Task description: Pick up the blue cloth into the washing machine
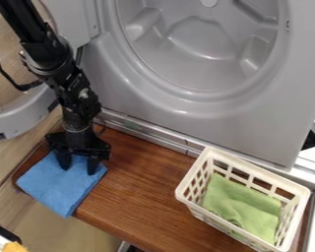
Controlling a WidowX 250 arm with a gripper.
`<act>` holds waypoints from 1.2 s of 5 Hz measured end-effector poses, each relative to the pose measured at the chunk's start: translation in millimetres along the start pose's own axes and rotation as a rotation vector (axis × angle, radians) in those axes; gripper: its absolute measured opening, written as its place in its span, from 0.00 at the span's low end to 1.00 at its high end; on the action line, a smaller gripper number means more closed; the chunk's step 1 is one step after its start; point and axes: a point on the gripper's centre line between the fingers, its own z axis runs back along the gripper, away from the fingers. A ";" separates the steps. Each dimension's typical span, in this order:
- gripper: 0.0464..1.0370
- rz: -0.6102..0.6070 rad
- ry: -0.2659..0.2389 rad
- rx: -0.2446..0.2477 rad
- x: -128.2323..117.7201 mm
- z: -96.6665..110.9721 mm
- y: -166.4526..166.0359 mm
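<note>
With the pincer (79, 169) spread wide and empty at the blue cloth (58, 188) on the surface's (137, 189) edge, grasping is apparently being prepared (a firm pinch is needed before any lift toward the washing machine (206, 115)).

This looks like a laundry corner — a grey washer (206, 118) stands with its round door (28, 115) swung wide, beside a brown wooden counter (140, 197). A plastic basket (259, 170) with a green cloth (239, 202) in it and a loose blue cloth (61, 184) fit that too. The robot arm (58, 64) hints at a lab — but whether this is a home or a lab, I can't tell.
</note>
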 end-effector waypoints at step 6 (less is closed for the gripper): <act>0.04 -0.120 0.007 0.052 -6.2 32.3 -29.6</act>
